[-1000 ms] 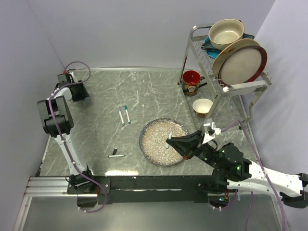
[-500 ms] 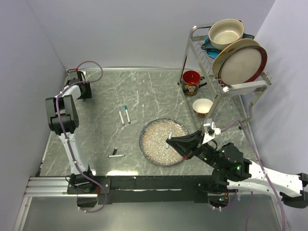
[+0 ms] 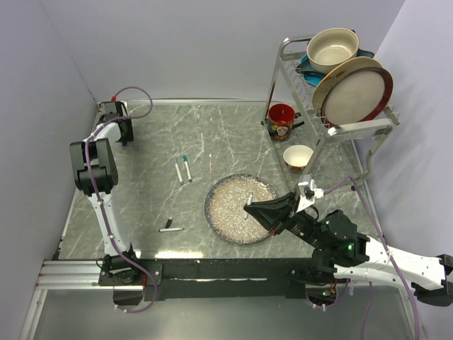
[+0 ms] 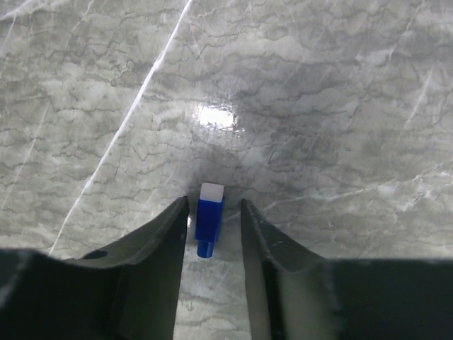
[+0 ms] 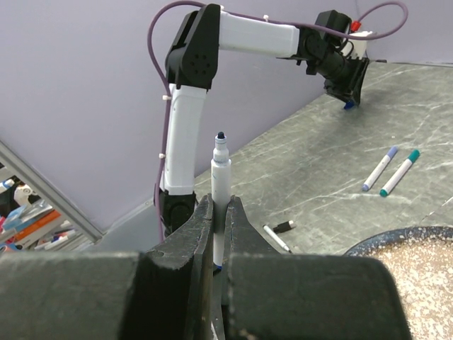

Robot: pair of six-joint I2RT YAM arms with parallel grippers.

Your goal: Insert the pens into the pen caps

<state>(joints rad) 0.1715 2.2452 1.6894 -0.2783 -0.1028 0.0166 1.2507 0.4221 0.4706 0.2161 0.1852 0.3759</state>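
Observation:
My left gripper (image 3: pixel 119 132) is at the far back-left of the table. It is open, low over the marble, with a blue pen cap (image 4: pixel 209 218) with a white end lying between its fingers, touching neither. My right gripper (image 3: pixel 249 208) is above the speckled plate (image 3: pixel 221 212), shut on an uncapped white pen (image 5: pixel 220 185) held upright, tip up. Two pens, one with a blue end (image 3: pixel 178 171) and one with a teal end (image 3: pixel 187 168), lie side by side mid-table. Another white pen (image 3: pixel 172 229) lies near the front beside a black cap (image 3: pixel 168 222).
A metal dish rack (image 3: pixel 333 129) with a bowl and plates stands at the back right. A red mug (image 3: pixel 282 120) and a white cup (image 3: pixel 298 157) sit beside it. The left arm's links (image 5: pixel 191 78) rise along the left wall.
My left arm has swung its wrist a little rightward along the back-left corner, settling over the blue cap. My right gripper and its pen have not moved.

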